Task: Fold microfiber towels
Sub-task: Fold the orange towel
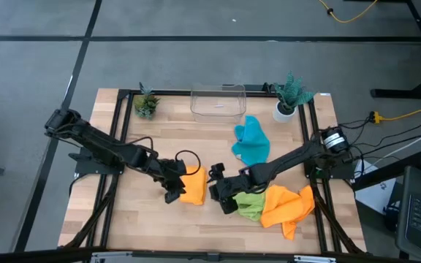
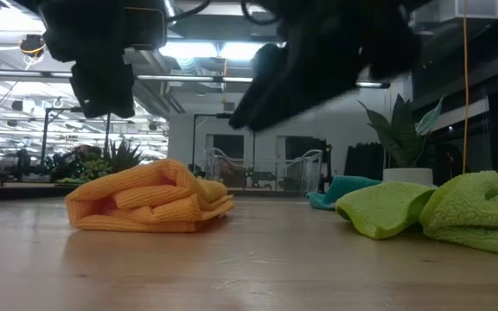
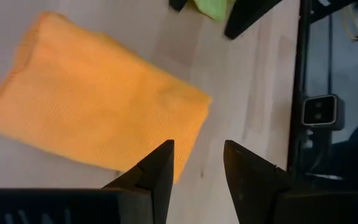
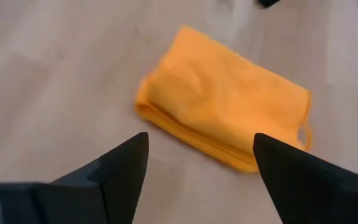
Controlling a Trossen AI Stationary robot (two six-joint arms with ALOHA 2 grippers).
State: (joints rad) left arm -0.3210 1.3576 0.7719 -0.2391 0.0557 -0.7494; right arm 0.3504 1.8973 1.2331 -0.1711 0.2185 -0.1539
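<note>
A folded orange towel [image 1: 194, 186] lies flat on the wooden table [image 1: 159, 226], also seen in the low view [image 2: 150, 207]. My left gripper [image 3: 197, 162] hovers open just left of it [image 1: 172, 190], raised above the table [image 2: 102, 86], with nothing between its fingers. My right gripper [image 4: 201, 165] stands wide open just right of the towel [image 1: 221, 196], also raised and touching nothing. A crumpled lime green towel [image 1: 249, 204] and a second orange towel [image 1: 287, 208] lie bunched together at the near right. A teal-blue towel [image 1: 252, 142] lies crumpled farther back.
A clear plastic bin [image 1: 218, 102] stands at the far middle of the table. Small potted plants stand at the far left [image 1: 146, 106] and far right [image 1: 291, 95]. A black frame [image 1: 115, 146] runs along the table's sides. Bare wood shows at the near left.
</note>
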